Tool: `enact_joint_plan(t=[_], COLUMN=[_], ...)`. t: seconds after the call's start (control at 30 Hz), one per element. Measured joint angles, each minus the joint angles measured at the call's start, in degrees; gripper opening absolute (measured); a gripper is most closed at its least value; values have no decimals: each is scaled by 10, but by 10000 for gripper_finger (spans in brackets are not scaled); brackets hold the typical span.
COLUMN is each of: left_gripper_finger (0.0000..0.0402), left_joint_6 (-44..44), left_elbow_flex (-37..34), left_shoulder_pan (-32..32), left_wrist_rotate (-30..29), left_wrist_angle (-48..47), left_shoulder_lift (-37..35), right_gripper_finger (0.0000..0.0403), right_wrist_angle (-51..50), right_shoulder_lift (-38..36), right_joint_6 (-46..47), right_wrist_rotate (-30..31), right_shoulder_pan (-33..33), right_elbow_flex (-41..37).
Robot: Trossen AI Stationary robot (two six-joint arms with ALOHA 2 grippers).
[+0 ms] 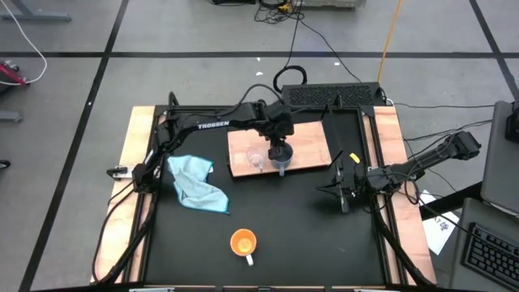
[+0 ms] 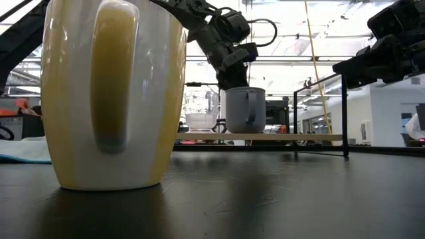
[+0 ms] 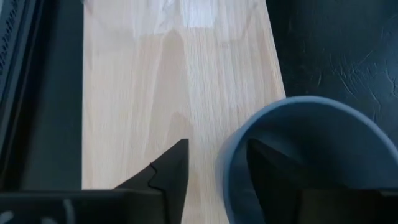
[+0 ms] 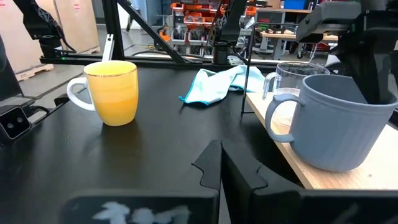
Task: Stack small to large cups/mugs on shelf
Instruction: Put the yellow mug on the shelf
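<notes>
The grey-blue mug (image 1: 281, 162) stands upright by its base on the light-wood shelf (image 1: 308, 146), close to the board's near edge. The tiny clear glass cup (image 1: 256, 160) stands on the shelf just to its left. My left gripper (image 3: 217, 155) is open above the mug, pointing down, with one finger inside the mug and one outside its wall. The orange mug (image 1: 242, 242) with a white handle stands on the black table near its near edge. My right gripper (image 1: 345, 195) is shut and waits low over the table, right of the shelf. My left gripper stands astride the mug's rim (image 3: 231, 163) from above. A strip of bare wood shows between the outer finger (image 3: 174, 171) and the wall. Whether the inner finger (image 3: 273, 171) touches the wall, I cannot tell.
A light blue cloth (image 1: 195, 185) lies crumpled on the table left of the shelf. A thin black frame (image 2: 345, 113) stands at the shelf's right end. Pale wooden rails (image 1: 134, 162) run along the table's sides. Bare black table lies between the shelf and the orange mug.
</notes>
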Motion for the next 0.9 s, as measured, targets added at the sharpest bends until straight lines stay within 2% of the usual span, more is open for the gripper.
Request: enact_joint_plan(t=[0.27, 0.53, 0.63, 0.77, 0.83, 0.9], left_gripper_finger=[187, 181, 139, 28, 13, 9], left_joint_6=[-11, -10, 0, 13, 17, 24], left_elbow_flex=[56, 146, 165, 170, 170, 171], left_shoulder_pan=[0, -23, -39, -56, -63, -71], left_wrist_rotate=[0, -32, -59, -56, -67, -104], left_wrist_angle=[-53, -165, -191, -214, -230, -240], left_shoulder_lift=[0, 0, 0, -3, -5, -7], right_gripper_finger=[0, 0, 0, 0, 0, 0], right_wrist_angle=[0, -2, -5, -9, -8, -8], right_shoulder_lift=[0, 0, 0, 0, 0, 0], right_joint_6=[0, -1, -1, 0, 0, 0], right_wrist_rotate=[0, 0, 0, 0, 0, 0], right_shoulder_pan=[0, 0, 0, 0, 0, 0], right_elbow_flex=[0, 0, 0, 0, 0, 0])
